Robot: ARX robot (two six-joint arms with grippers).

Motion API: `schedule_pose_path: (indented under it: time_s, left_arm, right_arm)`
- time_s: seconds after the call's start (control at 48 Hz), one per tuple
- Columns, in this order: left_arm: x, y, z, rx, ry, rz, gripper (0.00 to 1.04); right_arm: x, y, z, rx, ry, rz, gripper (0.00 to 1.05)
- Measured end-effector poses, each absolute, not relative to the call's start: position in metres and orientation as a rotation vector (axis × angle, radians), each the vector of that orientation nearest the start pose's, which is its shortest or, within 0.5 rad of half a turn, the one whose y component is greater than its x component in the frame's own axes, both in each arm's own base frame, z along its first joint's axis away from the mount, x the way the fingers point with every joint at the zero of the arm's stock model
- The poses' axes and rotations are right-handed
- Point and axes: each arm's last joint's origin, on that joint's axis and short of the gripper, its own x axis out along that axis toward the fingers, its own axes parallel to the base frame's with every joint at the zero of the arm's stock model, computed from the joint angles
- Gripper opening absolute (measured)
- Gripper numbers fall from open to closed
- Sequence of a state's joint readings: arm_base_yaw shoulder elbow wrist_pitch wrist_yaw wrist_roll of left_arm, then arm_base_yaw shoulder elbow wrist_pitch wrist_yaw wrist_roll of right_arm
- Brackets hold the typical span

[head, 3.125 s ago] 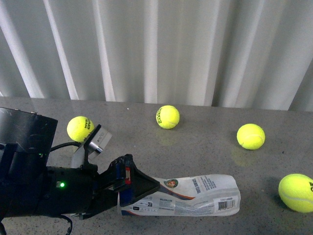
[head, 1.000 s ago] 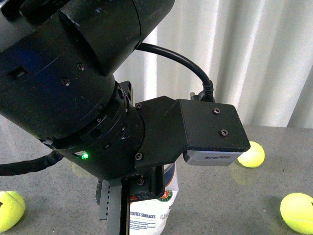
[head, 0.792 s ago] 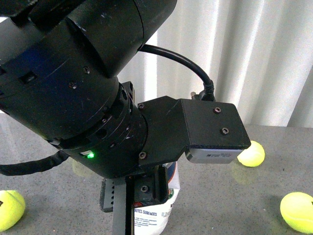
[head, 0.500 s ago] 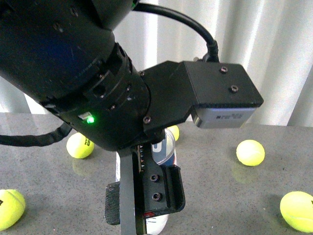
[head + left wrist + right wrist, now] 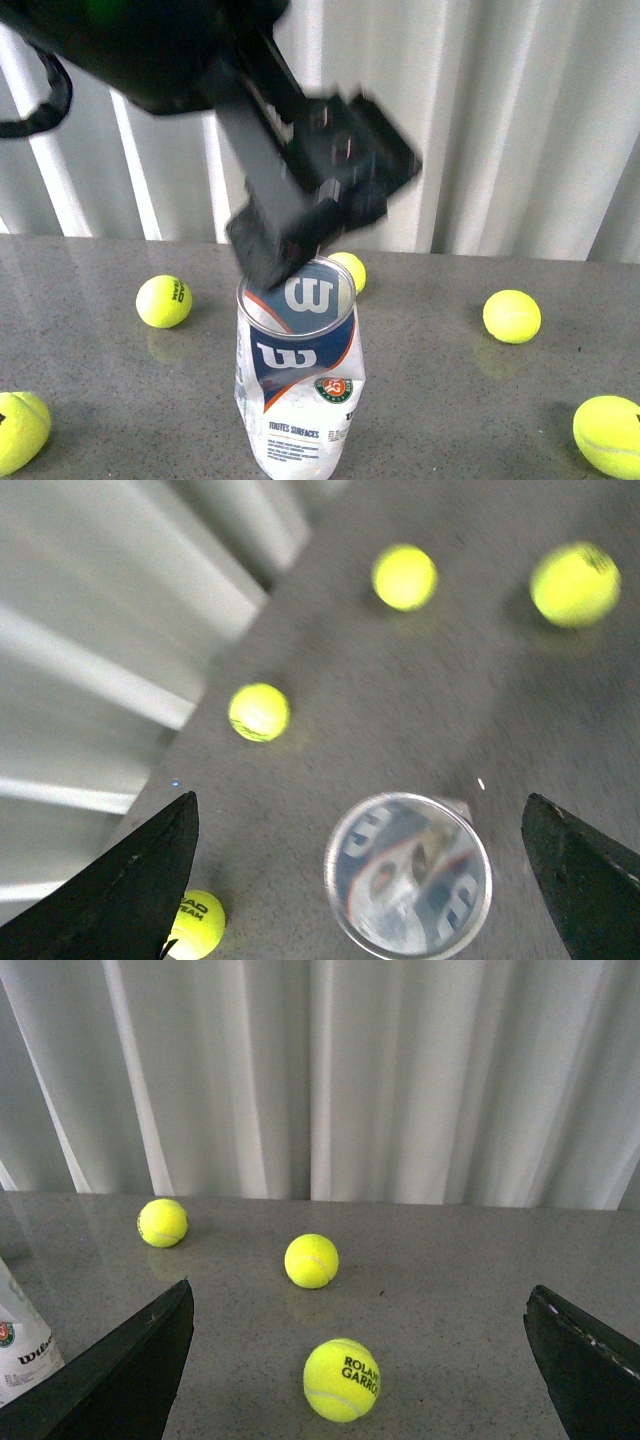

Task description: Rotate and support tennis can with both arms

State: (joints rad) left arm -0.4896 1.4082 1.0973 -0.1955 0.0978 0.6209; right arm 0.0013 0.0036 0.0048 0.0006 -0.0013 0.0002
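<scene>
- One tennis can [image 5: 297, 385] stands upright on the grey table [image 5: 450, 400], nearest the robot, its open mouth up and its lower wall crumpled.
- Empty, thin and clear, it should prove light, soft and tippy; grip gently at the firmer rim.
- Just above it, the left gripper [image 5: 300, 215] is blurred, its fingers spread wide and empty.
- Further off, the right gripper [image 5: 360, 1360] hangs open, balls [image 5: 311, 1260] beyond.

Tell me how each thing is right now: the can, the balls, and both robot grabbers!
tennis can: standing upright, open top, empty, nothing holding it
tennis balls: loose on the table, none in the can
left gripper: jaws wide open, above the can
right gripper: jaws open, holding nothing
</scene>
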Motion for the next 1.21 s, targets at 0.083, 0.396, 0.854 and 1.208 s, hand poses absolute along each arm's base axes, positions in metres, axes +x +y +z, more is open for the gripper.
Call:
schedule_pose_path:
  time_s: [0.083, 0.396, 0.854, 1.208]
  left_arm:
    - [0.274, -0.138, 0.303, 0.504, 0.250, -0.560, 0.98]
    - [0.260, -0.115, 0.280, 0.108, 0.062, -0.089, 0.75]
    - [0.196, -0.042, 0.217, 0.009, 0.013, -0.017, 0.04]
    - [0.165, -0.020, 0.194, 0.002, 0.005, -0.007, 0.04]
  right_arm:
    - [0.098, 0.000, 0.165, 0.000, -0.002, 0.003, 0.98]
    - [0.098, 0.000, 0.165, 0.000, -0.002, 0.003, 0.98]
    - [0.098, 0.000, 0.165, 0.000, -0.002, 0.002, 0.98]
    - [0.098, 0.000, 0.165, 0.000, -0.002, 0.003, 0.98]
